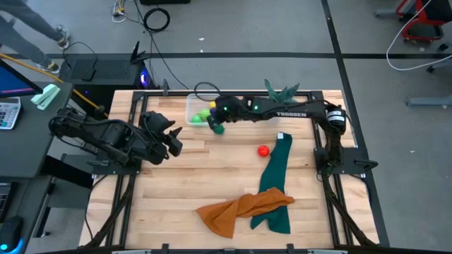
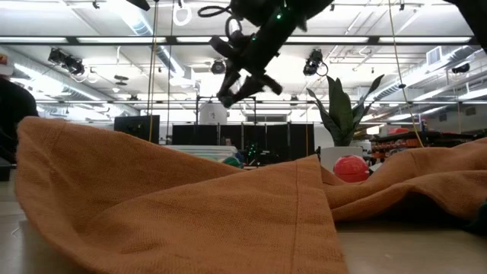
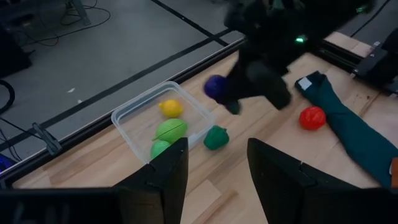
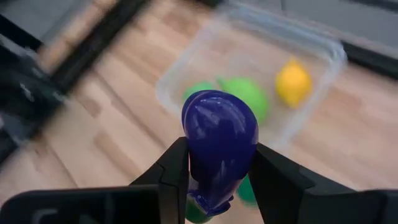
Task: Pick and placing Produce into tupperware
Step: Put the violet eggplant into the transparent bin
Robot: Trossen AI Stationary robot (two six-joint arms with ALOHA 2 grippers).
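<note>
Six produce (purple aloft)

orange cloth, teal cloth, plant

The right hand hung just beside the tupperware at the far edge of the surface, above a dark green piece; it gripped a purple piece. Yellow and light green produce lay inside. A red piece sat beside the green cloth. The left hand waited near the left edge.
</note>
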